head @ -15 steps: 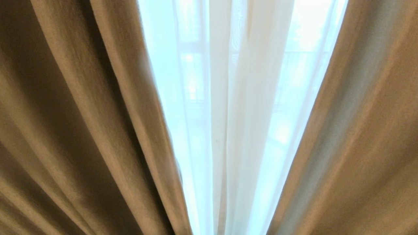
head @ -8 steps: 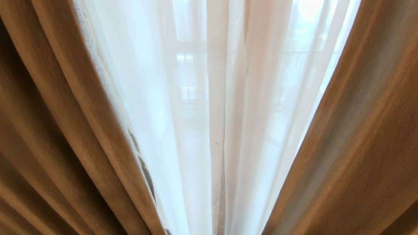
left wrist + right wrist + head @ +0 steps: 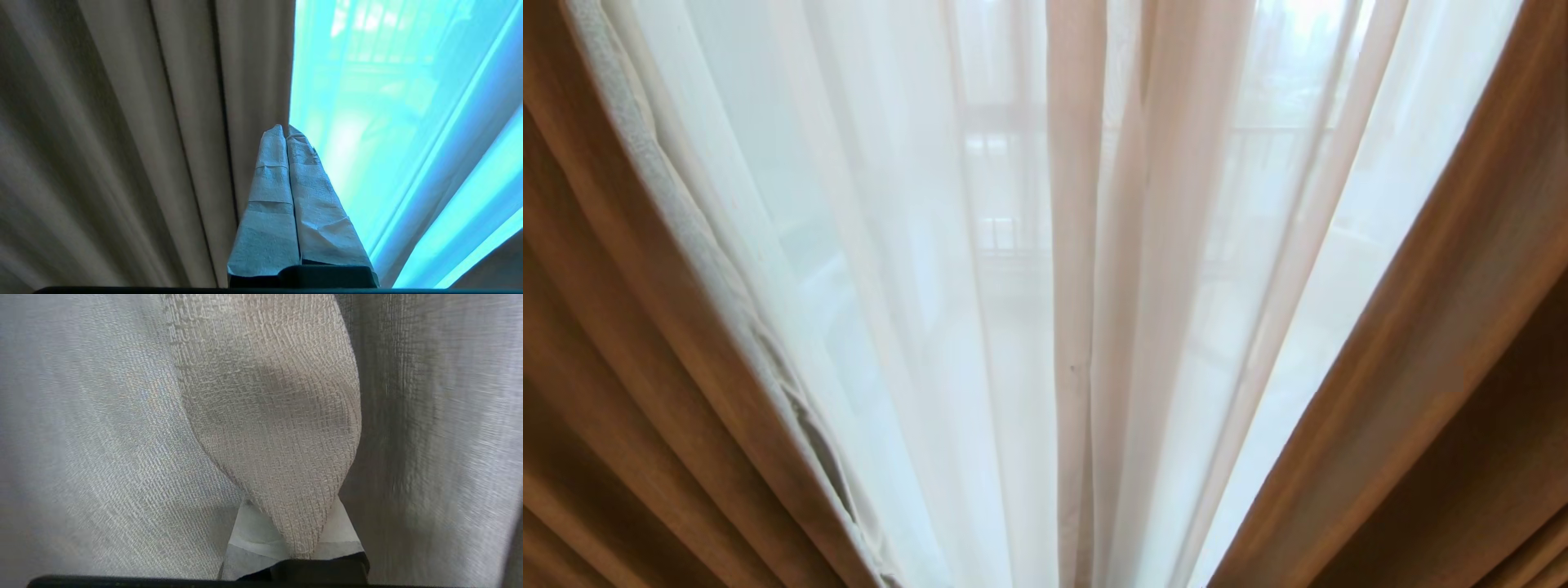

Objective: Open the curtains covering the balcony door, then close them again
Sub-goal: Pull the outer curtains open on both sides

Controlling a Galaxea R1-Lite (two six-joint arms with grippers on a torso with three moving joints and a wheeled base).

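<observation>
In the head view the beige curtains hang parted, with a left panel [image 3: 645,367] and a right panel [image 3: 1462,392]. White sheers [image 3: 980,310] fill the gap between them. The balcony door is hidden behind the sheers; only bright blurred shapes show through. Neither arm appears in the head view. My right gripper [image 3: 294,522] is shut on a fold of woven curtain fabric [image 3: 269,416], which runs down between its white-wrapped fingers [image 3: 249,531]. My left gripper [image 3: 286,130] is shut on a curtain's hemmed edge [image 3: 261,81], in front of the glowing sheer [image 3: 388,122].
Pleated curtain fabric closes in on both sides of the head view. The left panel's pale lining edge [image 3: 686,237] is turned outward. Fabric fills both wrist views right up to the fingers.
The gap between the beige panels has widened. The left panel's edge swung far to the left and the right panel's edge slid right, baring more sheer. The sheers stayed in place.
</observation>
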